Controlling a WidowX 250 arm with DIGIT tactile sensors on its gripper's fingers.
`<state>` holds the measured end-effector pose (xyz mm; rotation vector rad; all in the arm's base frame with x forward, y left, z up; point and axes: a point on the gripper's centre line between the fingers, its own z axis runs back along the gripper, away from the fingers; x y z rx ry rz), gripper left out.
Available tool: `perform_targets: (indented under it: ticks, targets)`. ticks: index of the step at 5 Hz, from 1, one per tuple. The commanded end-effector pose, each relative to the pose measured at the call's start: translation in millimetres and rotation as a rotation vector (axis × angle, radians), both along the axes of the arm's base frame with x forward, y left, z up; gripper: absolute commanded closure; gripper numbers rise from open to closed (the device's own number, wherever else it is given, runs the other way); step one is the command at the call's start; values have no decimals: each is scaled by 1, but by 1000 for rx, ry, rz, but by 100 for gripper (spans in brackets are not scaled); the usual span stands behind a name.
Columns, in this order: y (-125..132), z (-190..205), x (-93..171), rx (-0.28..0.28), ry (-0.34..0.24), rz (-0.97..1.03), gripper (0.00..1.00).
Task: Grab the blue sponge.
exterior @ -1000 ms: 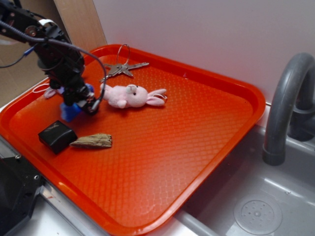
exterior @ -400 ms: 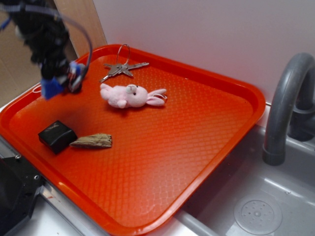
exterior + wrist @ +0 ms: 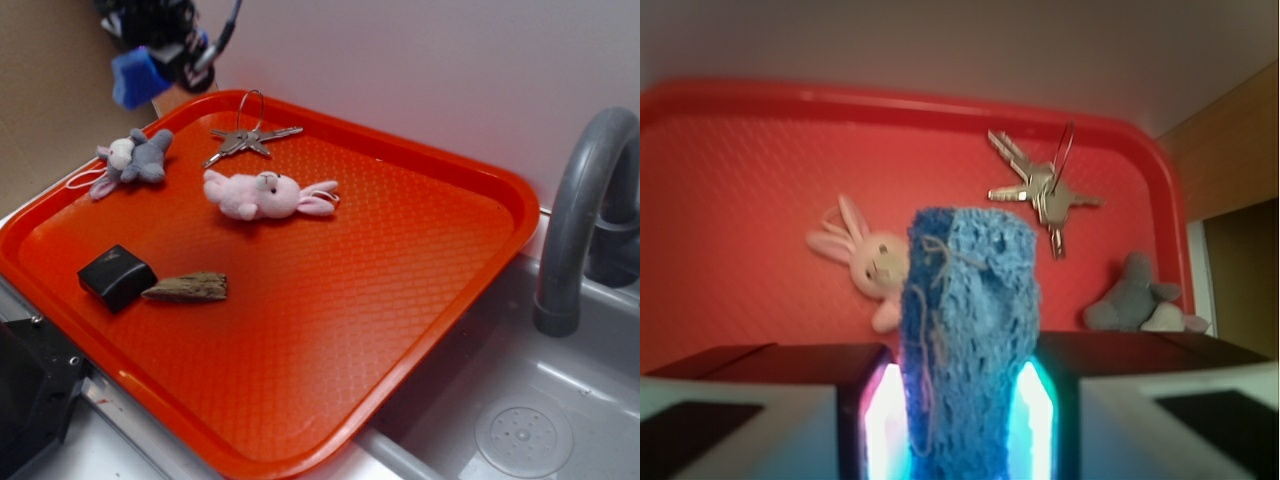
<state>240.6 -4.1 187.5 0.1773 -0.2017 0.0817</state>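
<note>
The blue sponge (image 3: 137, 76) hangs in the air above the back left corner of the orange tray (image 3: 420, 270), pinched between the two fingers of my gripper (image 3: 160, 62). In the wrist view the blue sponge (image 3: 970, 330) fills the gap between the lit pads (image 3: 883, 420), and its porous end sticks out past my gripper (image 3: 960, 425) with a loose thread on its left side. The gripper is shut on it, well clear of the tray floor.
On the tray lie a grey plush toy (image 3: 135, 160), a pink plush rabbit (image 3: 265, 194), a bunch of keys (image 3: 245, 140), a black block (image 3: 116, 276) and a brown wedge (image 3: 188, 288). A grey faucet (image 3: 585, 210) and sink (image 3: 520, 420) stand at the right.
The gripper has risen from the tray floor, up and towards the back wall, carrying the blue sponge with it. The grey plush toy it covered is now in view.
</note>
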Motion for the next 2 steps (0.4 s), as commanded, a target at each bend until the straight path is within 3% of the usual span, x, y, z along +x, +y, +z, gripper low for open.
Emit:
perform_targets:
  ticks: [1,2]
  targets:
    - [6,76,-2,8,-152,22,100]
    - [9,77,-6,4,-119,-49,100]
